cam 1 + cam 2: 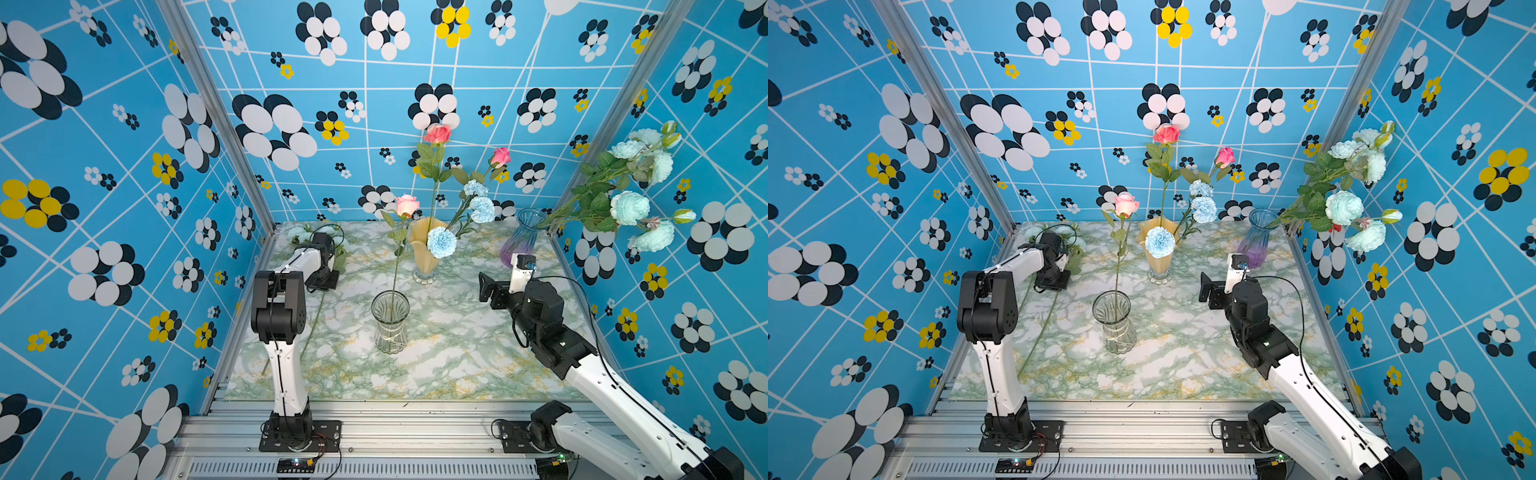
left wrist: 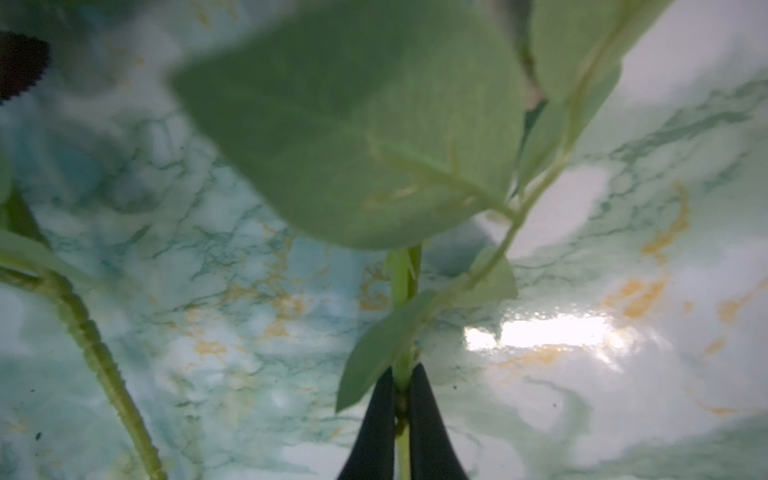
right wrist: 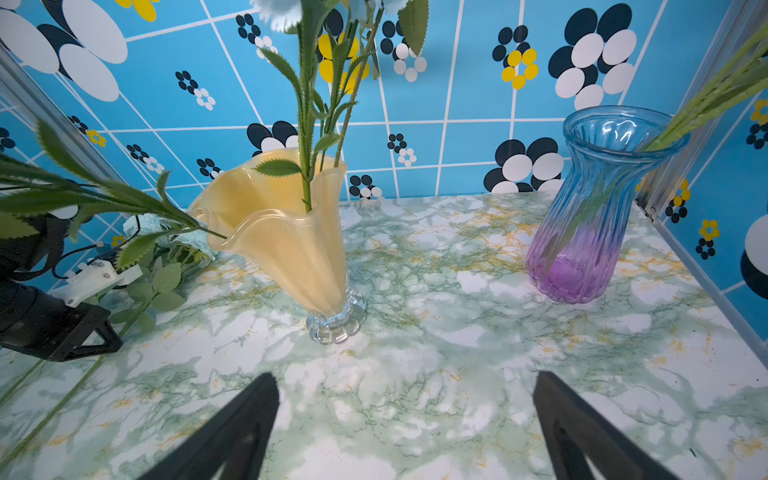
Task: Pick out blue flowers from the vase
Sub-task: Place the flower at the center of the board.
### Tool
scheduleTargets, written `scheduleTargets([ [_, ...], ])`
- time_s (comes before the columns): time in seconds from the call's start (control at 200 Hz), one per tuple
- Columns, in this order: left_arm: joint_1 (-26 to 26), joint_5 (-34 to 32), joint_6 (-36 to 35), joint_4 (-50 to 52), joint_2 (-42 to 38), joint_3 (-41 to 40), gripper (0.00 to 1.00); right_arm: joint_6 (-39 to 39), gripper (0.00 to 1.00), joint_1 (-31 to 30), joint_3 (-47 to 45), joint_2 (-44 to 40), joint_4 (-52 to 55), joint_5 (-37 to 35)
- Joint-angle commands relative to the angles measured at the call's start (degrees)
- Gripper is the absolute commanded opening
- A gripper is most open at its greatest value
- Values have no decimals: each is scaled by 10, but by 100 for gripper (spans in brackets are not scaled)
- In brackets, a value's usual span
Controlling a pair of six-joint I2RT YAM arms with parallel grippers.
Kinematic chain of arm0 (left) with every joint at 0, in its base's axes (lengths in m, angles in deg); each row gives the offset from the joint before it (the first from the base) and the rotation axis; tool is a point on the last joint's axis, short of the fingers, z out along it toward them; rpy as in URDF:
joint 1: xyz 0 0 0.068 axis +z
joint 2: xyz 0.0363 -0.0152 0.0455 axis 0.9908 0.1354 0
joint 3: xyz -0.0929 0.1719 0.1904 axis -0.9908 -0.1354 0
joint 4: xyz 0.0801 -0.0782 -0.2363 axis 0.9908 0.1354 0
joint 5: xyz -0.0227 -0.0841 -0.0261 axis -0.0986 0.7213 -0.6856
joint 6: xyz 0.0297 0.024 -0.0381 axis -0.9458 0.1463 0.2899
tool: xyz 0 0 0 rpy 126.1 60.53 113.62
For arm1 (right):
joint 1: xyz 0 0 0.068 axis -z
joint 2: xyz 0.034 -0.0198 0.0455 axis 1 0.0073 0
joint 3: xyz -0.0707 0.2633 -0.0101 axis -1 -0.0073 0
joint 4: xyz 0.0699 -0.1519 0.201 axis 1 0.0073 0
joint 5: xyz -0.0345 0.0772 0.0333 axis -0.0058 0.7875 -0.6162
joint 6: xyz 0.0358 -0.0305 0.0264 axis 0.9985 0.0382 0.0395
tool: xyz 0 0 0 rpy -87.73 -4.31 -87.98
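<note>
**Marble counter in a blue-flowered booth, one spray gripped**

The counter (image 1: 457, 365) was glossy green-and-white marble veined with yellow. It threw back a bright bar of light in the left wrist view. The walls (image 1: 124, 166) on three sides were sky blue, crossed with white lines and dotted with black, white and yellow printed flowers. Aluminium posts (image 1: 216, 112) stood at the two far corners. A ribbed rail (image 1: 395, 432) along 6 o'clock carried both arm bases.

A clear glass vase (image 1: 390, 320) stood at the centre and held one pink rose (image 1: 406, 205). Toward 12 o'clock, a ruffled yellow vase (image 1: 424, 253) held two red-pink roses (image 1: 436, 134) and three blue carnations (image 1: 441, 242). At 1 o'clock, a blue-to-purple vase (image 1: 521, 239) held a mint-blue peony spray (image 1: 629, 208), which leaned out toward the 3 o'clock wall.

At 10 o'clock the left fingers (image 2: 419, 390) were closed tight on the green stem of a second peony spray (image 3: 145, 224). Its pale blooms lay low in the far corner, and a long stem ran toward 7 o'clock. At 3 o'clock the right fingers (image 1: 485, 286) stood wide apart and gripped nothing; the right wrist view showed only bare counter between them
</note>
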State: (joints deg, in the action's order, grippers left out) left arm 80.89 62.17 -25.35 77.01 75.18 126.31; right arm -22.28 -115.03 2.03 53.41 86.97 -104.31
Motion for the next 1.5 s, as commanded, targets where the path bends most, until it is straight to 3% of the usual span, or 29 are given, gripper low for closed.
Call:
scheduleTargets([
  [0.0, 10, -20, -8, 13, 11, 6, 0, 9, 99, 3, -3, 2, -8, 6],
  [0.235, 17, -17, -5, 14, 7, 17, 4, 10, 99, 3, -4, 0, -8, 5],
  [0.485, 19, -23, -6, 13, -17, 27, 48, 10, 99, 3, -3, 2, -8, 5],
  [0.625, 14, 6, 21, 3, -95, 31, 69, 10, 99, 3, -3, 4, -10, 7],
  [0.734, 0, 23, 59, 6, -169, 31, 78, 10, 99, 3, -2, 7, -9, 8],
  [0.884, -39, 70, 108, 16, -261, 1, 80, 11, 99, 4, -2, 6, -9, 7],
  [1.039, -123, 63, 122, 81, -323, -5, 80, 15, 99, 7, -1, 14, -10, 11],
  [1.184, -180, 101, 156, 121, -396, -25, 80, 31, 99, 23, -8, 24, -23, 27],
  [1.429, -255, 121, 205, 179, -493, -65, 92, 92, 99, 106, -8, 75, -47, 134],
  [1.494, -275, 123, 215, 195, -502, -63, 99, 92, 99, 109, -6, 84, -49, 141],
])
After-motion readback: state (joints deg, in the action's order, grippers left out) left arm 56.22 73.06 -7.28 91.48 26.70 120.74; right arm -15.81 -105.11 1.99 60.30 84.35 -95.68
